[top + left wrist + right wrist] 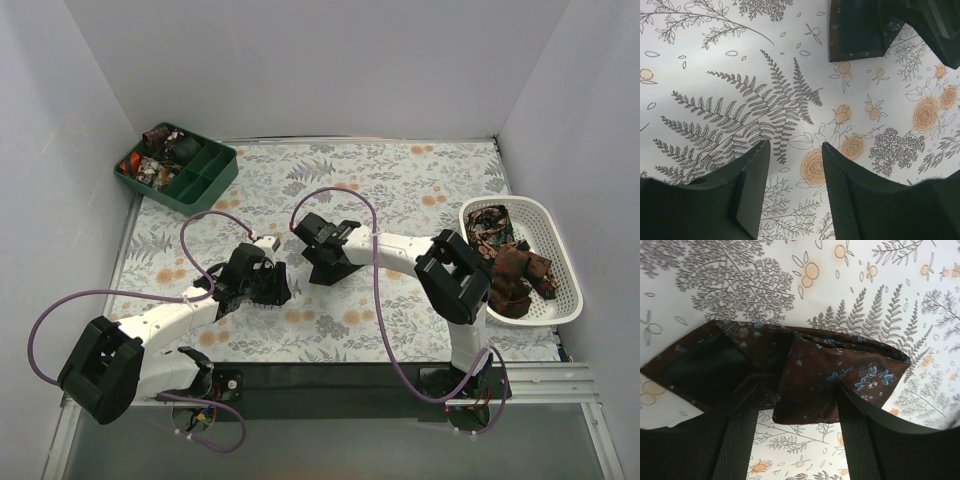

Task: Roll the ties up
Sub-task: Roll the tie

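A dark maroon tie (830,365) with small blue flowers lies folded on the flowered cloth. In the top view it is a dark patch (335,276) at mid table. My right gripper (799,390) is open wide, and the tie's folded end sits between and over its fingertips. The gripper also shows in the top view (325,258). My left gripper (795,147) is open and empty, low over bare cloth just left of the tie; it shows in the top view too (268,288). One end of the tie (857,35) shows at the top of the left wrist view.
A white lattice basket (560,300) at the right edge holds several loose brown and maroon ties (505,265). A dark green divided tray (205,188) at the back left holds small coiled ties (155,165). White walls close in on three sides.
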`<state>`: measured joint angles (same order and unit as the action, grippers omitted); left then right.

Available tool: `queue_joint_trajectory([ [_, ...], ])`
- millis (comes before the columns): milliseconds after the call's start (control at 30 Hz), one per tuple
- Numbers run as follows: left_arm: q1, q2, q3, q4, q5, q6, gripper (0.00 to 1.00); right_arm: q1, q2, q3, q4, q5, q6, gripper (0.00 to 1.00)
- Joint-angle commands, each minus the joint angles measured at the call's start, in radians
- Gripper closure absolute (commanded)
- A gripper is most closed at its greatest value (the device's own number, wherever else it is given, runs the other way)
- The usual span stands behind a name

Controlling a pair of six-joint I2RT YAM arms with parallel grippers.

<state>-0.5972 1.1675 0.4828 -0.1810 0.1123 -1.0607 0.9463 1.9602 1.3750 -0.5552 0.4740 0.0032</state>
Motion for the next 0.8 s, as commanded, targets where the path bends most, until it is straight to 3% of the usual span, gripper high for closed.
queue_joint_trajectory([
  [0, 0.002, -0.02, 0.043, -0.009, 0.0, 0.024, 0.57, -0.001, -0.036, 0.012, -0.006, -0.235, 0.054, 0.42],
  [200, -0.001, 0.02, 0.128, -0.009, 0.013, 0.025, 0.56, -0.024, -0.17, 0.059, -0.025, -0.264, 0.034, 0.33],
  [400, -0.009, 0.119, 0.249, 0.002, 0.015, 0.022, 0.56, -0.125, -0.291, 0.052, -0.028, -0.322, 0.029, 0.24],
  [633, -0.052, 0.315, 0.448, 0.055, 0.044, 0.015, 0.56, -0.418, -0.362, -0.094, 0.092, -0.642, 0.09, 0.2],
  [767, -0.079, 0.417, 0.56, 0.083, 0.052, 0.013, 0.56, -0.523, -0.356, -0.162, 0.188, -0.796, 0.133, 0.2],
])
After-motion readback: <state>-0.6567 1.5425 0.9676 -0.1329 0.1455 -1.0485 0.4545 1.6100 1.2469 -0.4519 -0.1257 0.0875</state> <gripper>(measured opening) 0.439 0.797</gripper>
